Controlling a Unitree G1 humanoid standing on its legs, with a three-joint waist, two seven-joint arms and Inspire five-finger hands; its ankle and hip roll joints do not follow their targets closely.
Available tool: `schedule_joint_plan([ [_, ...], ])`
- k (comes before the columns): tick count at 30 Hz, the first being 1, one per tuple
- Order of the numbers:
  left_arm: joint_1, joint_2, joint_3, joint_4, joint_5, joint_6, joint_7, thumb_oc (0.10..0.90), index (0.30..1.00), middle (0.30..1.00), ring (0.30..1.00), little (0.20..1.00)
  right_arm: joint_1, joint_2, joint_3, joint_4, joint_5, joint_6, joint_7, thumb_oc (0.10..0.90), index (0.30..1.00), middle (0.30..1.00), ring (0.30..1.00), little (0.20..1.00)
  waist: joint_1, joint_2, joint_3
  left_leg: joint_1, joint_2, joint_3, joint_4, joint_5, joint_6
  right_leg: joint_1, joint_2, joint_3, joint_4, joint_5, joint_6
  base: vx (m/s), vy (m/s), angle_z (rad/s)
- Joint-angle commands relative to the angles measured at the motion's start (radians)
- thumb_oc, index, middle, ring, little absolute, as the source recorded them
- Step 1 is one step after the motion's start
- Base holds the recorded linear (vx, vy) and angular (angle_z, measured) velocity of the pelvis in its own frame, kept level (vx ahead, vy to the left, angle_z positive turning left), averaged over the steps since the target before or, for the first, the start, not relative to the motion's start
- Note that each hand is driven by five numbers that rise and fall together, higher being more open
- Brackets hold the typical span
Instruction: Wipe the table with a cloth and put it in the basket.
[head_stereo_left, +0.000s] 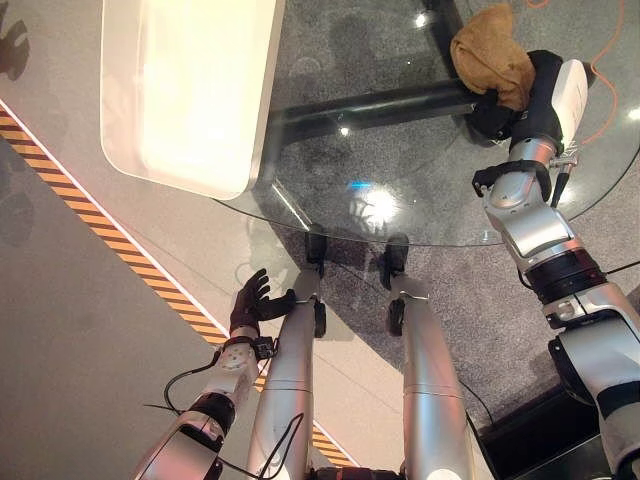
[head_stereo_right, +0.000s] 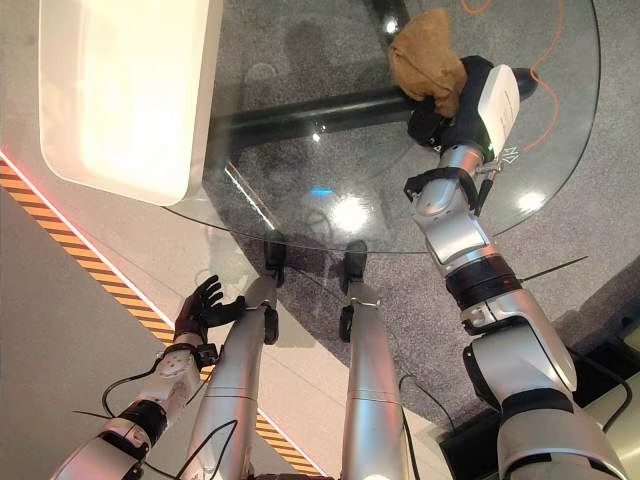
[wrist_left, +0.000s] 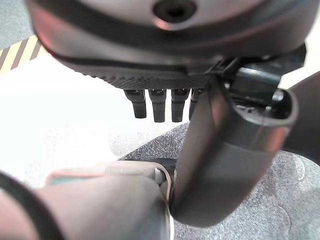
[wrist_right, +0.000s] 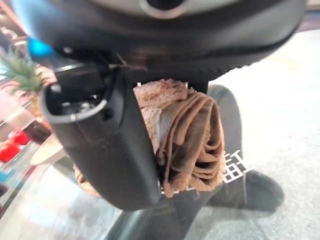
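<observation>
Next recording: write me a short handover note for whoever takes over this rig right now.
Right hand: shut on the bunched brown terry cloth, held at the round glass table.
Left hand: open, idle, low beside the table's near edge.
White rounded tub stands at the table's left.
Done: cloth picked up.
Left: wipe the glass, then drop the cloth in the basket.

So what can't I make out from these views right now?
- Basket: I cannot find one; the white rectangular tray-like object is overexposed, contents unreadable.
- Right hand fingers: buried in the bunched brown cloth.
- Round glass table: far rim cut off by the frame edge.
</observation>
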Motion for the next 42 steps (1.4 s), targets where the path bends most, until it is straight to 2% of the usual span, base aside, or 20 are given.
schedule_joint_plan([
  [1, 0.164, -0.056, -0.072, -0.012, 0.068, 0.033, 0.026, 0.800, 0.900, 0.900, 0.900, 0.900, 0.015, 0.158, 0.206, -0.163, -0.032, -0.047, 0.246, 0.100, 0.300, 0.300, 0.300, 0.200, 0.064, 0.028, 0.000, 0.014, -0.099, 0.066, 0.074, -0.110, 0.075, 0.000, 0.008, -0.017, -0.070, 0.079, 0.017, 0.00, 0.000, 0.00],
  [14, 0.188, -0.066, -0.082, -0.083, 0.084, 0.074, 0.065, 0.800, 0.900, 0.900, 0.900, 0.900, 0.120, 0.208, 0.214, -0.314, -0.091, -0.087, 0.253, 0.100, 0.300, 0.300, 0.300, 0.200, 0.055, 0.024, 0.000, 0.007, -0.098, 0.070, 0.079, -0.108, 0.081, -0.012, 0.009, -0.008, -0.066, 0.085, 0.021, 0.01, 0.006, 0.04],
  [24, 0.187, -0.059, -0.083, -0.117, 0.081, 0.100, 0.072, 0.800, 0.900, 0.900, 0.900, 0.900, 0.153, 0.200, 0.241, -0.357, -0.115, -0.062, 0.296, 0.100, 0.300, 0.300, 0.300, 0.200, 0.055, 0.024, 0.000, 0.006, -0.097, 0.074, 0.080, -0.107, 0.086, -0.013, 0.003, -0.011, -0.065, 0.089, 0.024, 0.01, 0.010, 0.07],
  [25, 0.210, -0.058, -0.091, -0.118, 0.082, 0.101, 0.072, 0.800, 0.900, 0.900, 0.900, 0.900, 0.179, 0.203, 0.244, -0.358, -0.115, -0.061, 0.296, 0.100, 0.300, 0.300, 0.300, 0.200, 0.057, 0.025, 0.000, 0.042, -0.096, 0.071, 0.085, -0.136, 0.082, 0.019, 0.003, -0.007, -0.054, 0.061, 0.031, 0.00, -0.001, 0.05],
  [26, 0.191, -0.056, -0.082, -0.120, 0.083, 0.103, 0.072, 0.800, 0.900, 0.900, 0.900, 0.900, 0.165, 0.195, 0.245, -0.359, -0.112, -0.061, 0.297, 0.100, 0.300, 0.300, 0.300, 0.200, 0.055, 0.023, 0.000, 0.008, -0.095, 0.075, 0.078, -0.107, 0.086, -0.011, 0.000, -0.012, -0.067, 0.091, 0.025, 0.00, 0.000, 0.06],
  [27, 0.191, -0.054, -0.082, -0.121, 0.081, 0.104, 0.073, 0.800, 0.900, 0.900, 0.900, 0.900, 0.168, 0.193, 0.246, -0.359, -0.111, -0.061, 0.298, 0.100, 0.300, 0.300, 0.300, 0.200, 0.055, 0.023, 0.000, 0.007, -0.095, 0.075, 0.078, -0.106, 0.086, -0.012, 0.000, -0.012, -0.067, 0.091, 0.025, 0.00, 0.000, 0.07],
  [28, 0.212, -0.054, -0.091, -0.121, 0.080, 0.103, 0.073, 0.800, 0.900, 0.900, 0.900, 0.900, 0.190, 0.197, 0.248, -0.359, -0.112, -0.061, 0.299, 0.100, 0.300, 0.300, 0.300, 0.200, 0.056, 0.024, 0.000, 0.042, -0.094, 0.071, 0.083, -0.135, 0.082, 0.019, 0.001, -0.007, -0.056, 0.063, 0.032, 0.04, 0.002, 0.07],
  [36, 0.217, -0.046, -0.089, -0.127, 0.079, 0.105, 0.073, 0.800, 0.900, 0.900, 0.900, 0.900, 0.204, 0.189, 0.257, -0.376, -0.135, -0.057, 0.340, 0.100, 0.300, 0.300, 0.300, 0.200, 0.057, 0.024, 0.000, 0.046, -0.093, 0.071, 0.081, -0.134, 0.082, 0.022, 0.000, -0.011, -0.055, 0.063, 0.034, 0.01, 0.000, 0.01],
  [42, 0.213, -0.041, -0.090, -0.132, 0.071, 0.111, 0.072, 0.800, 0.900, 0.900, 0.900, 0.900, 0.210, 0.175, 0.247, -0.376, -0.117, -0.051, 0.254, 0.100, 0.300, 0.300, 0.300, 0.200, 0.053, 0.023, 0.000, 0.046, -0.089, 0.074, 0.084, -0.134, 0.081, 0.021, -0.001, -0.011, -0.052, 0.063, 0.033, 0.00, 0.000, 0.00],
])
